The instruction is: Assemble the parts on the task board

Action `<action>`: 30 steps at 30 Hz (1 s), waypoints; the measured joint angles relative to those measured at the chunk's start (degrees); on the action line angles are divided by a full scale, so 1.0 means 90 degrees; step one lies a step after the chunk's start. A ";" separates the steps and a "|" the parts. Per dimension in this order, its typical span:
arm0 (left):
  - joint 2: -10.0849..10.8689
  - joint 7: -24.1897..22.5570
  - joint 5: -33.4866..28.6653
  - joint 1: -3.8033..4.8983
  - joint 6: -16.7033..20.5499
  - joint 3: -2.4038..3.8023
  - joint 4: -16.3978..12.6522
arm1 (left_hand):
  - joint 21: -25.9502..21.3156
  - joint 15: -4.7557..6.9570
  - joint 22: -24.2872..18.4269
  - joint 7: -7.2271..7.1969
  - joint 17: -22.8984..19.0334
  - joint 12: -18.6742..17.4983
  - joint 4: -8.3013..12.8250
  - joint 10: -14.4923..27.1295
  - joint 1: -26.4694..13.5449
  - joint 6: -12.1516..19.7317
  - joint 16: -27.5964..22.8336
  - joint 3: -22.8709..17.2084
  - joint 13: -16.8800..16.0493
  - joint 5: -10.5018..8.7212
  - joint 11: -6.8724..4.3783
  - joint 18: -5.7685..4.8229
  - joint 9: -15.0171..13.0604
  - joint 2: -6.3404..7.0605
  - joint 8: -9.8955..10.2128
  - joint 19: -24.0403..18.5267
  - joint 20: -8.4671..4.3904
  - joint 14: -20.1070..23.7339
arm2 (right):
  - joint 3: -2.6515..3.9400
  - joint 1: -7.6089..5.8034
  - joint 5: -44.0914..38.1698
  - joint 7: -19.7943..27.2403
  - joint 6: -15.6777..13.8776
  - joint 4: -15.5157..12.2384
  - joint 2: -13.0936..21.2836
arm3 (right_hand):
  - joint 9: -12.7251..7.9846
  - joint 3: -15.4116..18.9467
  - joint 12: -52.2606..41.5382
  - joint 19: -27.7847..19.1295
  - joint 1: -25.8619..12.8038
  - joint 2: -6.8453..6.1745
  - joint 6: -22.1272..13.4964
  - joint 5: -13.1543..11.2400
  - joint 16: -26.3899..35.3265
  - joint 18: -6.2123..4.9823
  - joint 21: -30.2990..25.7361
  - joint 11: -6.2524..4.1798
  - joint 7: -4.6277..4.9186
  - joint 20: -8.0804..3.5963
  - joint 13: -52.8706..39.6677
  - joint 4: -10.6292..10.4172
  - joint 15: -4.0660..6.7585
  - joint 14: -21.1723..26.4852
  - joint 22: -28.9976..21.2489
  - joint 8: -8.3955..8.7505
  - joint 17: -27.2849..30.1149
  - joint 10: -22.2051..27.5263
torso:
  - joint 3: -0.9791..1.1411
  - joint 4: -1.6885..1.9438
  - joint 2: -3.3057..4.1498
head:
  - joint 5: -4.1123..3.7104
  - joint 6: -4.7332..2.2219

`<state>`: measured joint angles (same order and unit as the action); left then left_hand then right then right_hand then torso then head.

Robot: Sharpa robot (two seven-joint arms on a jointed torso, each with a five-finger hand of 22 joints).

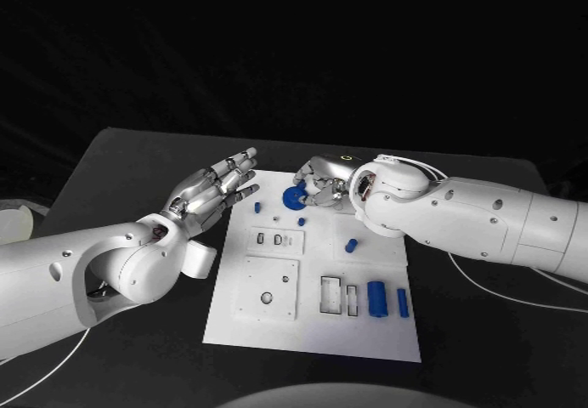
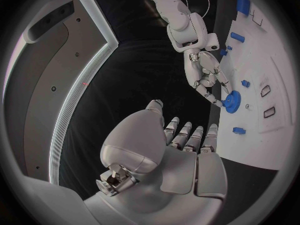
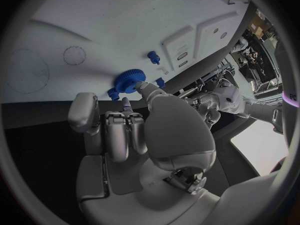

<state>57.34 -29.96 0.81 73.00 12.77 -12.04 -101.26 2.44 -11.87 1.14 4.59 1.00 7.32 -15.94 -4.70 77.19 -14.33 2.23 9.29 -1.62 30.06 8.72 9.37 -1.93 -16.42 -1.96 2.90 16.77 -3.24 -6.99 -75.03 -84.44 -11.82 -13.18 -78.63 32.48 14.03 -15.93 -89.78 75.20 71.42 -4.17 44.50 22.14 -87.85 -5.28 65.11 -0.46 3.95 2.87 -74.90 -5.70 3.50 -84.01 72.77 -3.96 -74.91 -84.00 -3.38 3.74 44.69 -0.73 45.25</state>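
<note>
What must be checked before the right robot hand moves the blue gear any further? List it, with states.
1. Right robot hand is opening at the blue gear: ok.
2. Left robot hand open, holding nothing, beside the task board: ok.
3. Gear seated on its spot on the board: cannot tell.
4. Small blue peg beside the gear stands apart from the fingers: ok.
5. Two blue bars lie at the board's near right, out of the way: ok.

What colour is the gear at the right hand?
Blue; the gear shows best in the left wrist view, at the right hand's opening fingers.
</note>
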 measured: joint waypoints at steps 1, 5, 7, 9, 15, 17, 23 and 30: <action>0.0000 0.0001 0.0000 0.0000 -0.0002 0.0000 0.0000 | 0.0000 0.0000 0.0000 0.0000 0.0000 0.0000 0.0000 0.0000 0.0000 0.0000 0.0000 0.0000 0.0000 0.0000 0.0000 0.0000 0.0000 0.0000 0.0000 0.0000 0.0000 0.0000 | 0.0000 0.0000 0.0001 0.0007 -0.0014 -0.0011 0.0023 | -0.0009 0.0000 0.0000 0.0000 0.0000 0.0000 0.0000 -0.0032 0.0000 0.0000 0.0000 0.0000 0.0000 0.0000 0.0000 0.0000 0.0013 0.0013 0.0000 0.0000 0.0000 0.0000 | 0.0000 0.0001 0.0000 | 0.0000 -0.0010; 0.0017 0.0006 -0.0001 -0.0001 -0.0009 0.0000 -0.0001 | 0.0000 0.0000 0.0000 0.0000 0.0000 0.0000 0.0000 0.0000 0.0000 0.0000 0.0000 0.0000 0.0001 0.0000 0.0000 -0.0001 0.0000 0.0000 0.0000 0.0000 0.0000 0.0000 | 0.0000 -0.0019 0.0006 0.0047 -0.0121 -0.0102 0.0175 | -0.0023 0.0000 0.0000 0.0026 0.0000 0.0000 0.0094 -0.0094 0.0001 0.0000 0.0000 0.0000 0.0016 -0.0026 -0.0005 0.0000 0.0047 0.0000 0.0032 -0.0006 0.0000 0.0000 | 0.0000 0.0001 0.0000 | 0.0019 -0.0030; 0.0033 0.0008 -0.0002 -0.0001 -0.0011 0.0000 -0.0002 | 0.0000 0.0000 0.0000 0.0000 0.0000 0.0000 0.0000 0.0000 0.0000 0.0000 0.0000 0.0000 0.0000 0.0000 0.0000 -0.0001 0.0000 0.0000 0.0000 0.0000 0.0000 0.0000 | 0.0000 -0.0069 0.0010 0.0074 -0.0216 -0.0208 0.0326 | -0.0022 0.0022 0.0000 0.0050 0.0000 0.0000 0.0227 -0.0187 0.0002 0.0000 0.0000 0.0001 0.0036 -0.0049 -0.0005 0.0016 0.0047 0.0000 0.0067 -0.0074 0.0000 0.0000 | -0.0001 -0.0001 0.0000 | 0.0031 -0.0038; 0.0042 0.0010 -0.0003 -0.0001 -0.0011 -0.0001 -0.0004 | 0.0000 -0.0014 0.0000 0.0000 0.0000 0.0000 0.0000 0.0000 0.0000 0.0000 0.0000 0.0000 0.0001 0.0023 0.0000 0.0000 0.0000 0.0000 0.0000 0.0000 0.0000 -0.0014 | 0.0000 -0.0158 0.0018 0.0102 -0.0317 -0.0361 0.0527 | -0.0029 0.0047 0.0000 0.0070 0.0000 0.0000 0.0337 -0.0282 0.0004 0.0000 0.0045 0.0001 0.0051 -0.0048 -0.0005 -0.0009 0.0047 0.0000 0.0099 -0.0100 0.0000 0.0000 | -0.0001 -0.0005 -0.0001 | 0.0034 -0.0043; 0.0048 0.0015 -0.0005 -0.0002 -0.0013 -0.0002 -0.0007 | 0.0000 -0.0022 0.0000 0.0000 0.0000 0.0000 0.0000 0.0000 0.0000 0.0000 0.0000 0.0000 0.0001 0.0023 0.0000 0.0000 0.0000 0.0000 0.0000 0.0000 0.0000 -0.0022 | 0.0013 -0.0393 0.0070 0.0133 -0.0492 -0.0929 0.1270 | -0.0063 0.0091 0.0000 0.0129 0.0000 0.0000 0.0439 -0.0526 -0.0033 0.0000 0.0099 0.0000 0.0046 -0.0034 -0.0005 -0.0053 0.0047 0.0000 0.0165 -0.0100 0.0000 0.0000 | -0.0006 -0.0012 -0.0012 | 0.0027 -0.0029; 0.0049 0.0017 -0.0006 -0.0002 -0.0013 -0.0002 -0.0008 | 0.0000 -0.0022 0.0000 0.0000 0.0000 0.0000 0.0000 0.0000 0.0000 0.0000 0.0000 0.0000 0.0001 0.0023 0.0000 0.0000 0.0000 0.0000 0.0000 0.0000 0.0000 -0.0023 | 0.0012 -0.0432 0.0086 0.0135 -0.0506 -0.1093 0.1546 | -0.0081 0.0115 0.0000 0.0129 0.0000 0.0000 0.0448 -0.0658 -0.0033 0.0000 0.0099 0.0000 0.0038 -0.0034 -0.0005 -0.0077 0.0047 0.0000 0.0173 -0.0100 0.0000 0.0000 | -0.0009 -0.0017 -0.0020 | 0.0039 -0.0026; 0.0040 0.0019 -0.0007 -0.0004 -0.0016 -0.0004 -0.0004 | 0.0000 -0.0022 0.0006 0.0000 -0.0001 0.0000 -0.0018 -0.0024 0.0000 0.0000 0.0000 -0.0018 -0.0004 0.0023 0.0023 -0.0002 0.0000 0.0000 0.0000 0.0023 0.0023 -0.0022 | -0.0014 -0.0361 0.0072 0.0135 -0.0476 -0.1360 0.2139 | -0.0189 0.0278 0.0124 0.0211 0.0000 0.0000 0.0482 -0.1135 0.0686 0.0000 0.0073 -0.0079 0.0004 -0.0116 -0.0004 -0.0151 0.0098 0.0000 0.0187 -0.0070 -0.0005 0.0001 | -0.0005 -0.0020 -0.0026 | 0.0065 -0.0056; 0.0016 0.0024 -0.0008 -0.0020 -0.0027 -0.0009 0.0014 | 0.0000 -0.0046 0.0006 0.0000 0.0006 0.0026 -0.0018 -0.0024 0.0013 0.0000 0.0023 -0.0018 -0.0004 0.0023 0.0023 -0.0001 0.0000 0.0013 0.0000 0.0023 0.0023 -0.0046 | -0.0044 -0.0067 -0.0068 0.0241 -0.0504 -0.1309 0.2516 | -0.0319 0.0532 0.0624 0.0319 -0.0025 0.0025 0.0530 -0.1467 0.1897 -0.0001 -0.0069 -0.0137 -0.0044 -0.0174 -0.0003 -0.0318 0.0160 -0.0001 0.0156 -0.0036 0.0165 0.0001 | 0.0003 -0.0018 -0.0026 | 0.0070 -0.0075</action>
<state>57.49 -29.74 0.74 72.82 12.52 -12.12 -101.13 2.44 -12.28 1.19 4.59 1.06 7.55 -16.10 -4.91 77.31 -14.33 2.44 9.14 -1.65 30.27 8.93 9.36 -1.93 -16.30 -1.96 3.11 16.98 -3.66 -7.39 -75.63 -85.05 -9.65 -17.72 -90.41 55.12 11.16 -11.14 -84.17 78.07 71.20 -3.95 49.27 8.94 -70.78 -5.28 64.49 -1.69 3.55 1.30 -74.93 -8.57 4.94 -84.02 74.17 -4.29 -73.42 -83.99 -3.35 3.57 44.46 -0.09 44.58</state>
